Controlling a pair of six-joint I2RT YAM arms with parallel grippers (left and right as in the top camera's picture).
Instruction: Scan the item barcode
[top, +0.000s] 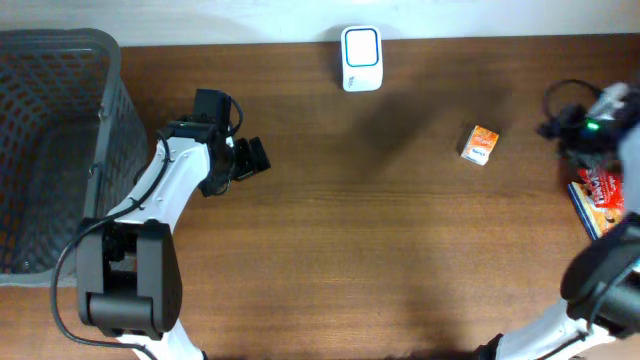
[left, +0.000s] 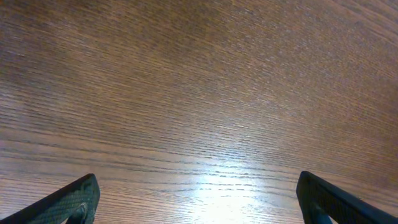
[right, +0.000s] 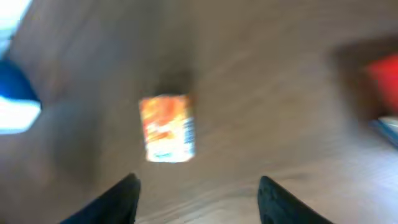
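I am holding my right gripper (right: 199, 183) open and empty, its two dark fingers standing apart just short of the small box (right: 166, 127). The box is lying on the wooden table (left: 199, 74), apart from everything else, between the scanner and the red packet (right: 385, 74).

My view here is smearing, so I am risking a misjudged reach. A finger could be landing on the box's top or nudging its edge. Light card on smooth varnished wood will, I judge, be sliding or spinning away. I cannot tell which face is carrying the barcode, so I may be presenting the wrong side.

The box is a stubby carton, printed orange and white. The packet beside it is looking flat and glossy. Farther off, the scanner (top: 361, 58) is a rounded white block with a blue-rimmed window, near the table's back edge. Farthest, my left gripper (left: 198, 183) is hanging wide open over bare grained wood, holding nothing, near the dark mesh basket (top: 50, 150).
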